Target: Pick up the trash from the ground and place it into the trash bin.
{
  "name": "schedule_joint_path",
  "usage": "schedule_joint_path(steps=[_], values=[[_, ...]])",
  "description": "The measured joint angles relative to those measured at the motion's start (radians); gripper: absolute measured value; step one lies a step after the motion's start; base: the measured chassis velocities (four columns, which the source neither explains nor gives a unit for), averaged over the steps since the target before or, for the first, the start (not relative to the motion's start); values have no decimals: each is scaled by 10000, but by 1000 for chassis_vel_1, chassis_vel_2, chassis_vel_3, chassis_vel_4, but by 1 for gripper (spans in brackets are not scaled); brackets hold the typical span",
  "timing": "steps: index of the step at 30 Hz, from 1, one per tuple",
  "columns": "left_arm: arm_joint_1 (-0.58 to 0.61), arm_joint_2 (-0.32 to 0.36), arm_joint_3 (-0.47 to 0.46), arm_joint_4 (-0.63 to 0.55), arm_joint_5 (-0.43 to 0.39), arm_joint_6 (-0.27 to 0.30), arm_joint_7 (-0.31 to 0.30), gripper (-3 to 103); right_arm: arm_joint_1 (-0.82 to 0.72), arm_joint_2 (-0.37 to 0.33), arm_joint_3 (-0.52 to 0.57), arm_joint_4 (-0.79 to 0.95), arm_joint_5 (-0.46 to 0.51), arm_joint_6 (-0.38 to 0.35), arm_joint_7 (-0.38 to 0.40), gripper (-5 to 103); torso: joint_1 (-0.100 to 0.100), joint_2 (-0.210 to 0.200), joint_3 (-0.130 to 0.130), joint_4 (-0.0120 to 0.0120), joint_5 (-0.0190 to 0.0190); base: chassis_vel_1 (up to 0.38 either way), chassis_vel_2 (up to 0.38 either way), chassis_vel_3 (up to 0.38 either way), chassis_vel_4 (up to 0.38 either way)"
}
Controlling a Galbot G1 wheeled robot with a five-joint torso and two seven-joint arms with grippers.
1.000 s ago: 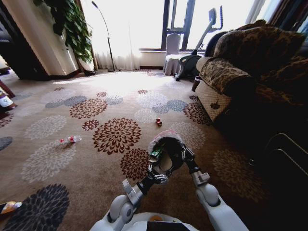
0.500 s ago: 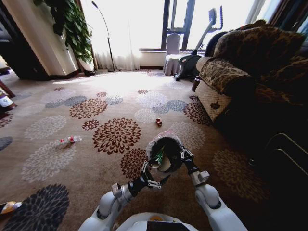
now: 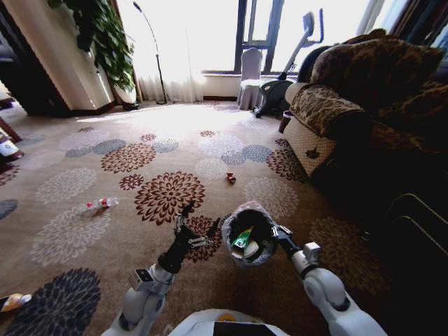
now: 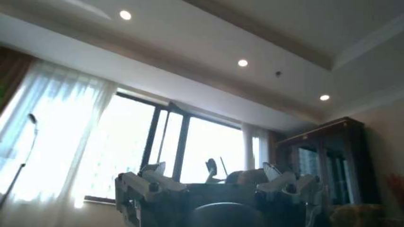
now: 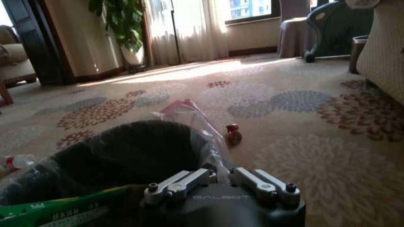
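The right gripper (image 3: 278,233) is clamped on the rim of the bin (image 3: 250,234), holding it above the carpet (image 3: 84,238), presumably so litter can be dropped in. A green wrapper (image 3: 242,239) lies inside. Just beside the bin, the left gripper (image 3: 197,227) is spread and empty. Farther out lie a bottle (image 3: 102,203) and a red bit (image 3: 231,178).

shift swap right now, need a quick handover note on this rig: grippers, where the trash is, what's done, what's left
Left gripper: open, empty, raised beside the bin.
Right gripper: shut on the trash bin, held off the carpet.
Done: green wrapper is in the bin.
Left: clear bottle on the carpet to the robot's left; small red piece ahead of the bin.
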Motion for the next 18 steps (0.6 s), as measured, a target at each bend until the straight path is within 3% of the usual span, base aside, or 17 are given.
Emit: schedule_joint_path(steps=[1, 2, 4, 5, 6, 8, 9, 10, 13, 18], values=[[-56, -15, -507, 176, 183, 80, -934, 100, -21, -127, 102, 207, 285, -44, 4, 0, 0, -1, 0, 0, 2, 0, 0, 0, 0], [-56, -15, -507, 176, 183, 80, -934, 100, -21, -127, 102, 207, 285, -44, 4, 0, 0, -1, 0, 0, 2, 0, 0, 0, 0], [-81, 11, -1324, 540, 820, 543, -2312, 100, -41, -251, 174, 476, 568, 21, 5, 0, 0, -1, 1, 0, -2, 0, 0, 0, 0], [-23, 70, -1913, 792, 1209, 1269, -3333, 100, -52, -259, 243, 639, 656, 110, 4, 0, 1, -2, 1, -2, -2, 0, 0, 0, 0], [-23, 70, -1913, 792, 1209, 1269, -3333, 100, -52, -259, 243, 639, 656, 110, 4, 0, 1, -2, 1, -2, -2, 0, 0, 0, 0], [230, 190, -2763, 1086, 864, 3059, -5111, 100, -34, -114, 275, 722, 329, 631, 0, 0, 0, -1, 0, 3, 0, 0, 0, 0, 0], [300, 192, -2985, 1175, 554, 3542, -5659, 100, -22, -10, 253, 750, 174, 877, 1, 0, 0, -1, 0, 3, 1, 0, 0, 0, 0], [300, 192, -2985, 1175, 554, 3542, -5659, 100, -22, -10, 253, 750, 174, 877, 1, 0, 0, -1, 0, 3, 1, 0, 0, 0, 0], [692, 3, -3750, 1459, -270, 4827, -6609, 100, -73, 268, 139, 1022, -128, 1347, 4, 0, 0, -1, 0, 0, -2, 0, 0, 0, 0], [918, -285, -4351, 1983, -359, 5090, -6849, 100, -64, 510, -37, 1257, -422, 1665, -2, 0, 0, -1, 0, 2, 0, 0, 0, 0, 0]])
